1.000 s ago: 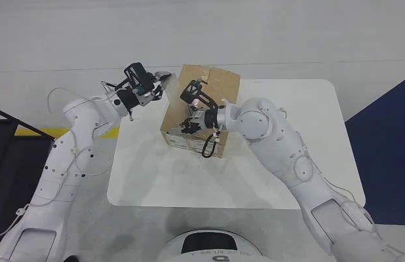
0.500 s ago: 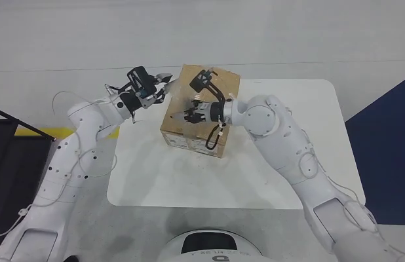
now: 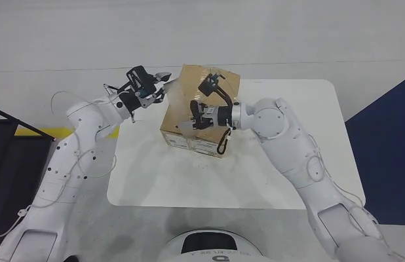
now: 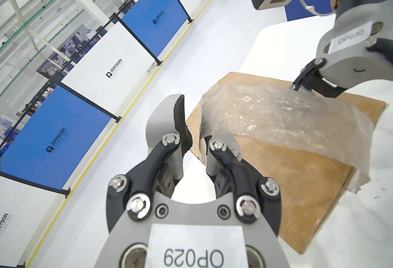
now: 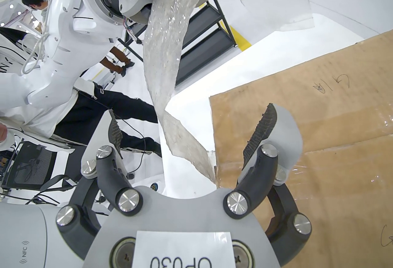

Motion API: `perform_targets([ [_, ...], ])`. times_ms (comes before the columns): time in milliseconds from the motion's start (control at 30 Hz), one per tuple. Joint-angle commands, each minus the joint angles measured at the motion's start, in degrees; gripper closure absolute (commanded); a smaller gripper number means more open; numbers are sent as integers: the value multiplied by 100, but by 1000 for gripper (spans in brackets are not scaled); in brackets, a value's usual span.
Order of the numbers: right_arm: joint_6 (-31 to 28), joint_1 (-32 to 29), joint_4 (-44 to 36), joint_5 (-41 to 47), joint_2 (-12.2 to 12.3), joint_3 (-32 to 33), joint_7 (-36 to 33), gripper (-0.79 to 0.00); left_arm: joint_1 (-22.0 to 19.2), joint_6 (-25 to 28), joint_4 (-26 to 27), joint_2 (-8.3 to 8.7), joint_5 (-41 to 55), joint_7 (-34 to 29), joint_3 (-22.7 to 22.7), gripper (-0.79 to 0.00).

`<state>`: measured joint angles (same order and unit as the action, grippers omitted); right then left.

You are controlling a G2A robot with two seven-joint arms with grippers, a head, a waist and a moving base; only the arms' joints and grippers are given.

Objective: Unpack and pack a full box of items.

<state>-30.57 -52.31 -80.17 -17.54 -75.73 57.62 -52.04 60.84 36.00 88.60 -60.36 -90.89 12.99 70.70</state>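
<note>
Now left fingers [image 4: 181, 123] part, tape [image 4: 276, 115] clinging to one; right fingers [image 5: 264, 128] spread wide.

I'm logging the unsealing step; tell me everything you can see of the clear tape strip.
The tape strip is clear, crinkled and glossy, with a torn whitish patch at its upper end. Mostly peeled free, it twists through the air from the left gripper down to the cardboard box, where its lower end sticks at the box edge, close by the open right gripper.
</note>
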Motion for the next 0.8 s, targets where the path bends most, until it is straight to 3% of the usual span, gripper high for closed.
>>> perform_targets([
  [0, 4, 6, 2, 16, 5, -14, 11, -717, 4, -12, -3, -2, -9, 17, -15, -154],
  [100, 11, 31, 11, 36, 11, -42, 27, -462, 13, -30, -28, -4, -16, 41, -29, -154],
  [167, 52, 56, 24, 37, 15, -53, 42, -388, 22, -40, -35, -4, -27, 57, -34, -154],
  [300, 191, 112, 20, 19, 26, -41, 137, -354, 55, -81, -43, -2, -41, 94, -26, -151],
  [367, 225, 135, 30, 29, 34, -16, 155, -243, 65, -87, -40, -1, -49, 103, -23, -163],
  [433, 240, 160, 33, 73, 45, 22, 176, 0, 75, -99, -30, 2, -45, 120, -6, -179],
  [467, 239, 170, 29, 85, 51, 32, 160, 0, 80, -99, -17, 4, -41, 124, 6, -194],
  [533, 284, 194, 0, 87, 62, 53, 154, 0, 84, -100, 20, 8, -41, 104, 28, -289],
  [567, 327, 201, -12, 90, 66, 57, 154, 0, 85, -111, 44, 9, -43, 103, 37, -674],
  [600, 367, 212, -35, 94, 68, 54, 154, 0, 88, -111, 61, 9, -39, 108, 40, -785],
  [767, 563, 305, 39, 38, 69, 49, 277, 0, 132, -150, 83, 4, 82, 182, 57, -785],
])
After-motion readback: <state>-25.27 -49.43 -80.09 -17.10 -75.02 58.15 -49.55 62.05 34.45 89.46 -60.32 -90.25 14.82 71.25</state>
